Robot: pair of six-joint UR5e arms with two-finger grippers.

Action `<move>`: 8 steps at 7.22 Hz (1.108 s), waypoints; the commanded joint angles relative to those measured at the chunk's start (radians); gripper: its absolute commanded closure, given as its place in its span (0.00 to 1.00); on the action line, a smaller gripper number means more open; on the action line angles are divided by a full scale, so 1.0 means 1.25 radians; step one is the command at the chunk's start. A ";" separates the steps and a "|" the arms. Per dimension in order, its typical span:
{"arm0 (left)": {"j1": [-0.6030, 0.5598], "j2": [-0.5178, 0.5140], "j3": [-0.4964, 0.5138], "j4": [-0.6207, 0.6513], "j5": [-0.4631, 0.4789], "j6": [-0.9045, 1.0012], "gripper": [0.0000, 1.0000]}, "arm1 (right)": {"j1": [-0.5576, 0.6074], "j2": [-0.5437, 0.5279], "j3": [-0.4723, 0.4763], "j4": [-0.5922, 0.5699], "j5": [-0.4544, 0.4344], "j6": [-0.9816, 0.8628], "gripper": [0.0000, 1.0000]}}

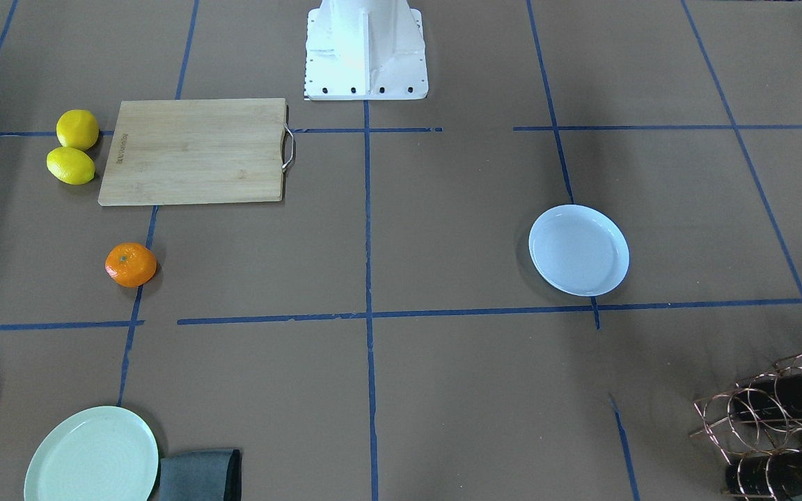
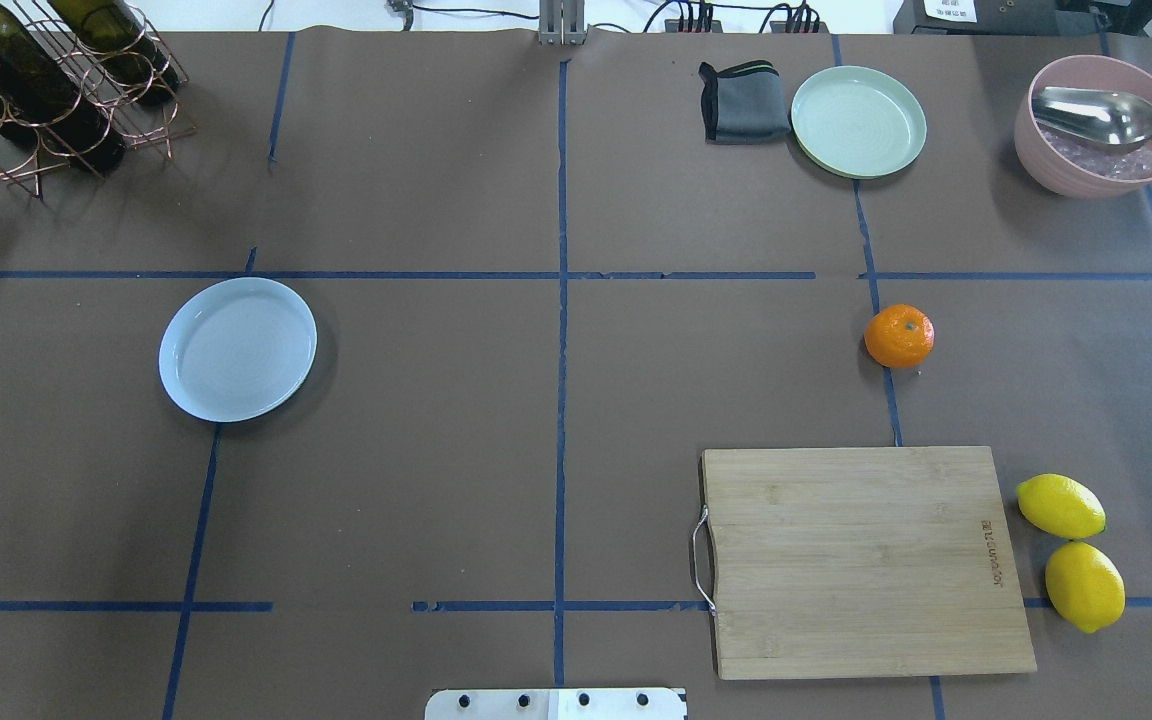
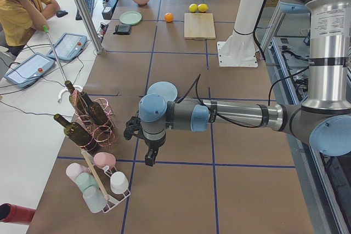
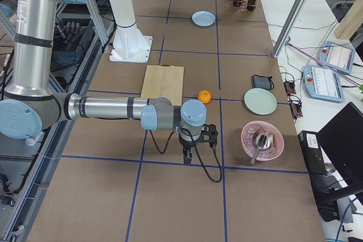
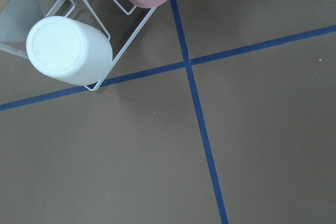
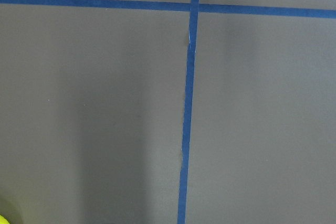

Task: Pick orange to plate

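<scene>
The orange (image 2: 899,336) rests on the brown table, on the robot's right side, just beyond the cutting board; it also shows as the orange (image 1: 131,265). The pale bluish-white plate (image 2: 237,348) lies empty on the left side, far from the fruit. My left gripper (image 3: 149,157) hangs over the table's left end, beyond the plate (image 3: 162,90). My right gripper (image 4: 189,157) hovers over the right end, a short way from the orange (image 4: 205,96). Both grippers show only in side views, so I cannot tell whether either is open or shut.
A bamboo cutting board (image 2: 866,560) lies near the base, with two lemons (image 2: 1071,550) beside it. A mint-green plate (image 2: 858,121), grey cloth (image 2: 742,101) and pink bowl with a spoon (image 2: 1101,125) sit at the far right. A bottle rack (image 2: 46,85) and cup rack (image 3: 101,184) stand left.
</scene>
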 commanded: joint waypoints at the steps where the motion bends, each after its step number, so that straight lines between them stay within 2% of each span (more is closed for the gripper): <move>1: 0.000 -0.001 -0.004 -0.001 0.001 -0.001 0.00 | 0.000 0.000 0.000 0.000 0.000 0.000 0.00; 4: 0.000 0.002 0.001 -0.026 0.009 -0.003 0.00 | 0.000 0.011 0.018 0.005 0.000 -0.006 0.00; 5: 0.001 0.002 0.003 -0.073 0.009 -0.004 0.00 | -0.001 0.010 0.018 0.068 -0.001 -0.004 0.00; 6: 0.002 -0.002 -0.005 -0.152 0.010 -0.004 0.00 | -0.002 0.011 0.018 0.150 -0.001 0.001 0.00; 8: 0.001 -0.010 0.022 -0.431 0.011 -0.008 0.00 | -0.004 0.010 0.025 0.251 0.006 0.004 0.00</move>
